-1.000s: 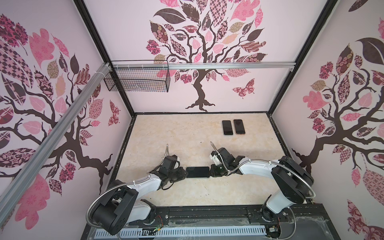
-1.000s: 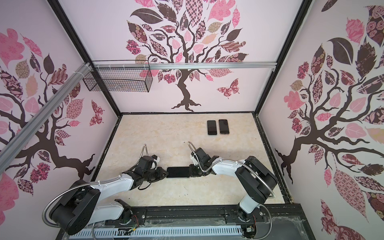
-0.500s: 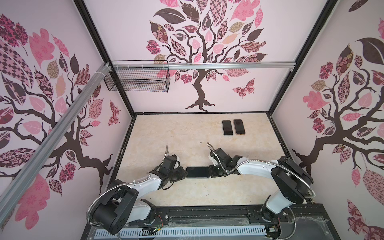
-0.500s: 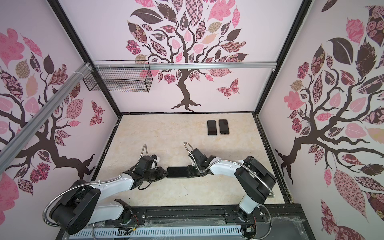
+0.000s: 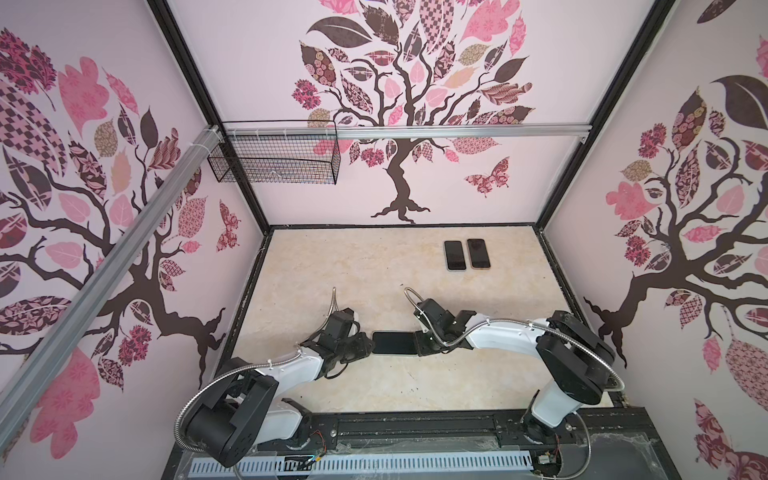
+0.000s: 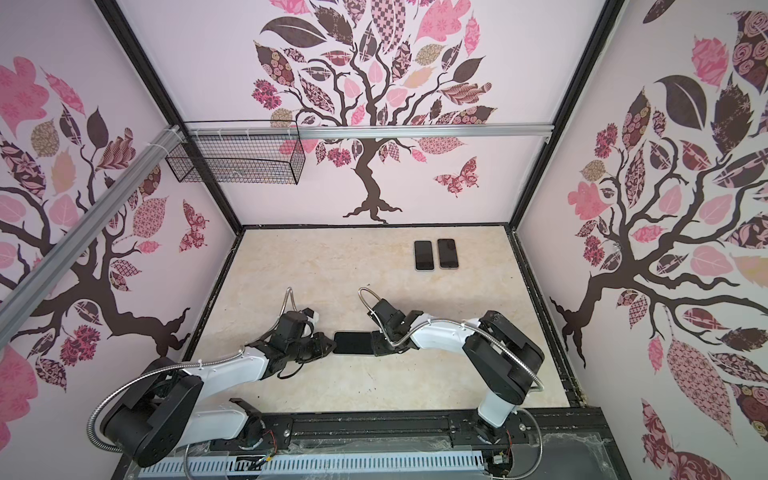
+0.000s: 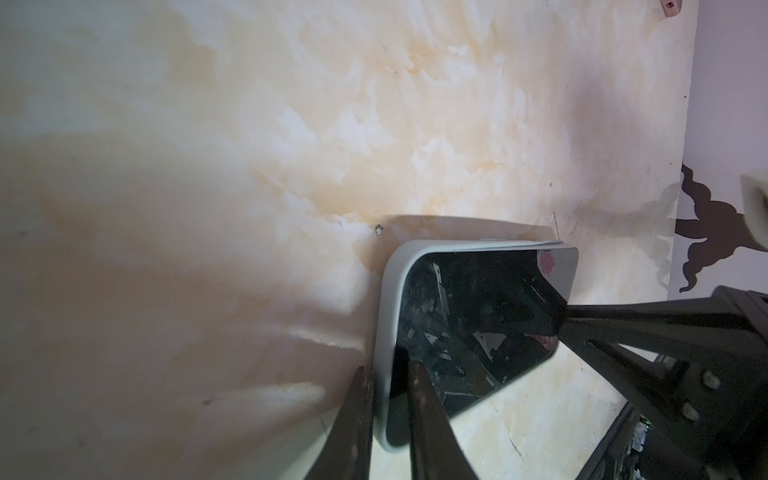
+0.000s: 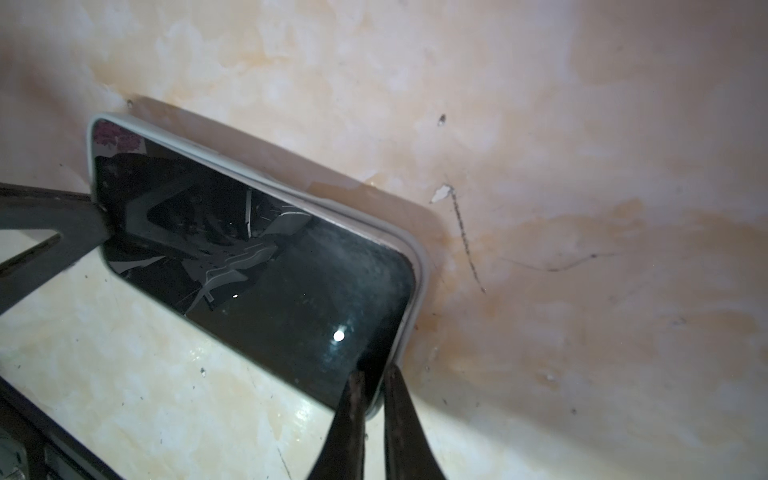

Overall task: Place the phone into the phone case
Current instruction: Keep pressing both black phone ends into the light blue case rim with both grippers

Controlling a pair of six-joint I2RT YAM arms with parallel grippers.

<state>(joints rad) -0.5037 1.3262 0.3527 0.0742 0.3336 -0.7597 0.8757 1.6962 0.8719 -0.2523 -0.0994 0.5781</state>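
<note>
Left gripper (image 7: 388,374) pinches phone case (image 7: 384,316) rim at one end; right gripper (image 8: 374,378) clamps opposite end (phone (image 8: 266,266) screen-up inside).

Nothing legible in these views.
You won't find a readable word, brand, number or sign anywhere. The phone (image 5: 393,343) has a dark screen that gives you only reflections. The pale rim of the phone case (image 7: 384,332) is plain. The two spare phones (image 5: 454,255) at the back show you bare black glass, and the walls (image 5: 257,83) carry only a printed tree, leaf and butterfly pattern, with no lettering.
</note>
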